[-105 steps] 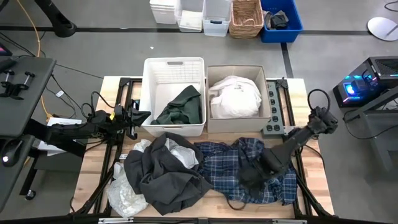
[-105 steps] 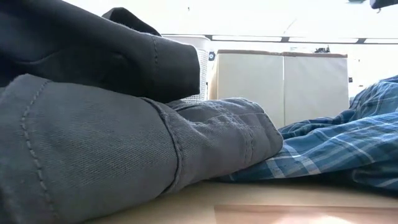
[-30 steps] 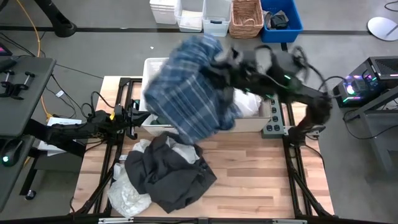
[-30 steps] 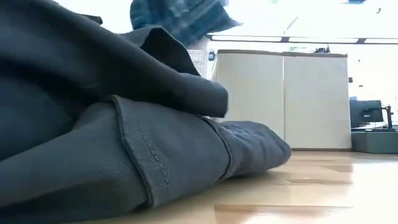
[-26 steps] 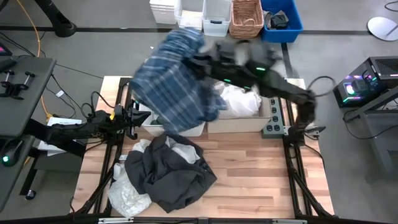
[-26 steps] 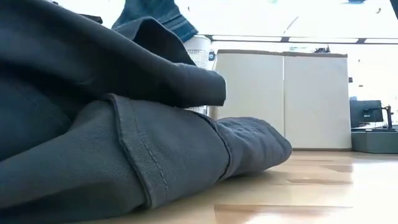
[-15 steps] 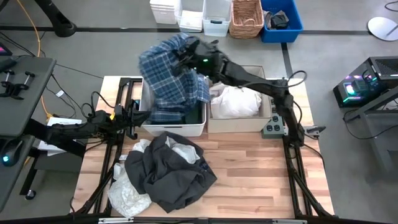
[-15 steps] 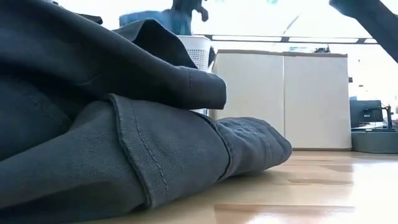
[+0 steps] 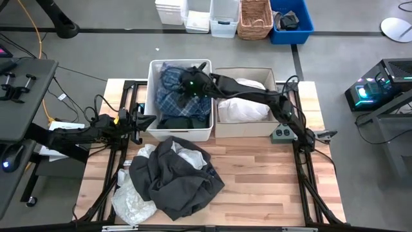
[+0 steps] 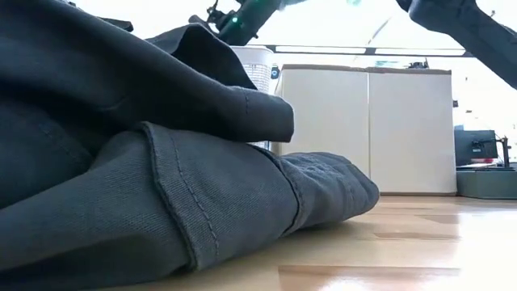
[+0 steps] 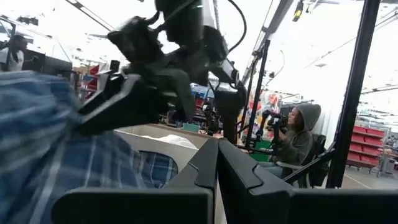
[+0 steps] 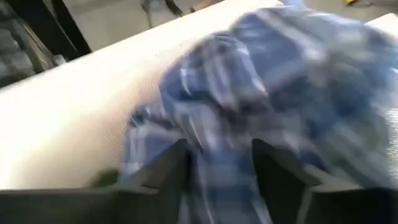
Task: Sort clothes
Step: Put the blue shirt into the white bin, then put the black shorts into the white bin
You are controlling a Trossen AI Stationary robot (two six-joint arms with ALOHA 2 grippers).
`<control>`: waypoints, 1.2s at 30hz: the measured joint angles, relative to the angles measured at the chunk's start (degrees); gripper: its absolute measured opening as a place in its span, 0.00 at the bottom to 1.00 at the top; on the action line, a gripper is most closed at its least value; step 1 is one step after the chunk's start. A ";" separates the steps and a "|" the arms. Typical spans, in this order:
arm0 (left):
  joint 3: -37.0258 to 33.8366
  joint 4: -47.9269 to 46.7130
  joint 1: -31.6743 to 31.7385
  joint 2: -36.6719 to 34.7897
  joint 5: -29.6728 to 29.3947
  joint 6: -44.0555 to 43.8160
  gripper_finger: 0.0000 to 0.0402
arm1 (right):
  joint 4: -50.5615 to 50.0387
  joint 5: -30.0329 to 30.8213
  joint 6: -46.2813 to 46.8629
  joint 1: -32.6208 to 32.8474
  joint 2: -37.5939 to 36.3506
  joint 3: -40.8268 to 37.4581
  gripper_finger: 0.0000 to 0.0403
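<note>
The blue-and-navy plaid shirt (image 9: 168,90) lies bunched in the white slatted basket (image 9: 154,69), on top of a dark green garment (image 9: 183,122). My right gripper (image 9: 188,87) is low over the basket. Its fingers stand apart right above the plaid cloth (image 12: 280,74), which also shows in the left wrist view (image 11: 37,143). A white garment (image 9: 243,106) fills the cardboard box (image 9: 273,77). A dark grey garment (image 9: 177,183) and a white one (image 9: 132,201) lie heaped on the table's near left. My left gripper (image 9: 141,120) waits shut at the table's left edge. My right gripper points down into the basket with the plaid shirt (image 12: 217,124) showing between and beyond its fingers (image 12: 168,171). I cannot tell whether the fingers touch the cloth. The shirt rests in the basket.
The dark grey garment (image 10: 121,162) fills the low view's left, with the basket (image 10: 258,65) and the box (image 10: 363,129) behind it. Bare wood (image 9: 264,180) lies on the table's near right. Bins and a wicker basket (image 9: 254,19) stand on the floor beyond.
My right gripper has swung with the plaid shirt from the table's near right and gone down over the white basket. The shirt, which hung spread below the gripper, has dropped and now lies bunched inside the basket.
</note>
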 joint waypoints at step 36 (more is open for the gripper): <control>0.00 0.02 0.02 0.00 -0.01 0.00 0.00 | -1.01 -15.66 -7.70 32.60 8.21 1.79 0.76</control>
